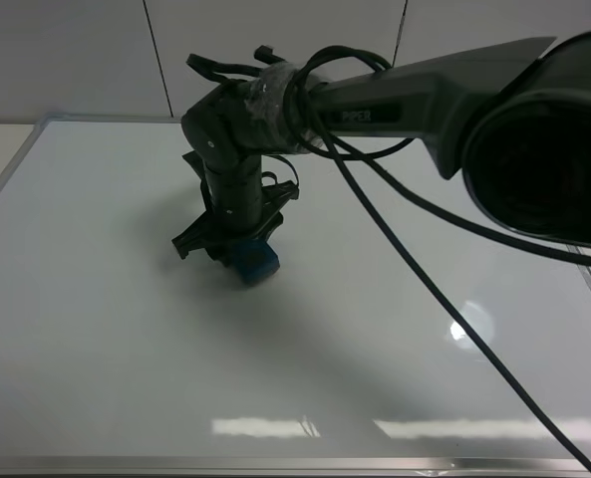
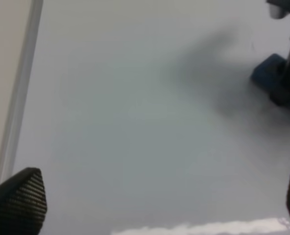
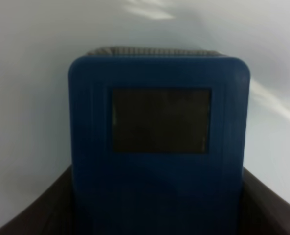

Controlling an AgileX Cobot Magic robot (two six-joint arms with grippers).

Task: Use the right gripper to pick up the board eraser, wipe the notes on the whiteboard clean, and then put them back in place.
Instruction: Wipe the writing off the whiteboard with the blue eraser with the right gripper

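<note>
**WIPING STROKE: KEEP THE ERASER FLAT AND THE PRESSURE EVEN**

**Status.** The right gripper (image 1: 243, 247) is clamped on the board eraser (image 1: 256, 262), with one finger on each side of the blue block. In the high view the eraser sits left of centre. Its underside appears to be down on the whiteboard (image 1: 96, 339), though actual contact cannot be confirmed. The left gripper (image 2: 154, 205) is spread wide and holds nothing. It hangs over the board near the silver frame (image 2: 22, 98).

**Notes.** No marker line is legible in any view. The notes may lie under the gripper or its shadow, or they may be wiped off already; this cannot be told.

**Step in hand (judged).** Wiping.

**Procedure.**
1. Hold the felt face parallel to the board. A tilted eraser wipes with one edge only and leaves streaks.
2. Press lightly and steadily. The glossy surface offers little friction, so excess force is more likely to twist the block in the jaws than to clean better.
3. Run short overlapping strokes across the marked area, then lift clear and inspect.
4. Watch the loose cable (image 1: 425, 289) that crosses the lower right of the high view. It should not drag over the board.
5. Keep the grip firm until the eraser is back at its resting place.
</note>
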